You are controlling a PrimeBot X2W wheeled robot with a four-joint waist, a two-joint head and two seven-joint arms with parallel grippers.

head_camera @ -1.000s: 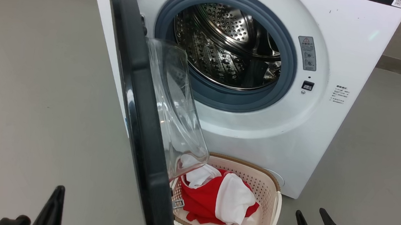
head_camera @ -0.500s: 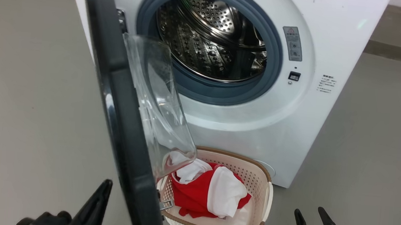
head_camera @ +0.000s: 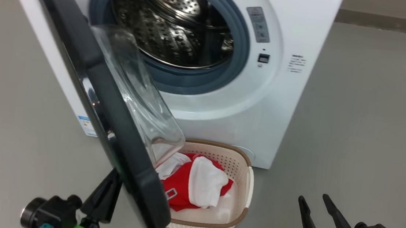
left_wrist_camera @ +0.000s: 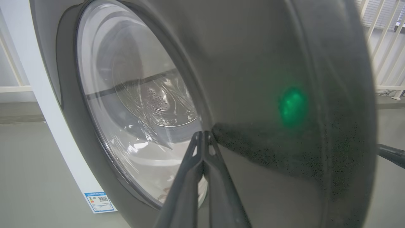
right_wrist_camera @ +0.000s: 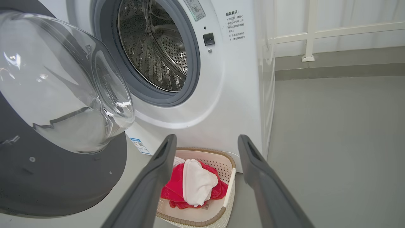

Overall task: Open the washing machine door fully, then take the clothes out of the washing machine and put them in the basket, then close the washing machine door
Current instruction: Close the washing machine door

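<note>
**Closing the Door: Slip and Soft Latch to Watch For**

Judging this as the last step: clothes (head_camera: 197,181) heaped red and white in the basket (head_camera: 250,188), on the floor (head_camera: 371,125) just in front of the washing machine (head_camera: 306,27); nothing seen in the drum (head_camera: 170,26). Finding the washing machine door (head_camera: 94,78) swung out wide, its glass bowl (head_camera: 134,97) overhanging the basket's left end.

Could go wrong several ways from here. Might skate sideways across the glossy black rim (left_wrist_camera: 269,79), given narrow tips on a slick, curved face. Worth keeping the push square to that face. Might stop short of the latch if pushed too softly or let go too soon. Might bounce back open if shoved too hard. Might drag the bowl across the heaped clothes on the swing; cannot tell the clearance.

Left gripper (left_wrist_camera: 202,136): pressed together, holding nothing, tips seemingly touching the door's outer face just where rim meets window, on the side away from the hinge. Right gripper (head_camera: 313,199): spread wide, empty, high above the floor to the right of the basket, touching nothing.
</note>
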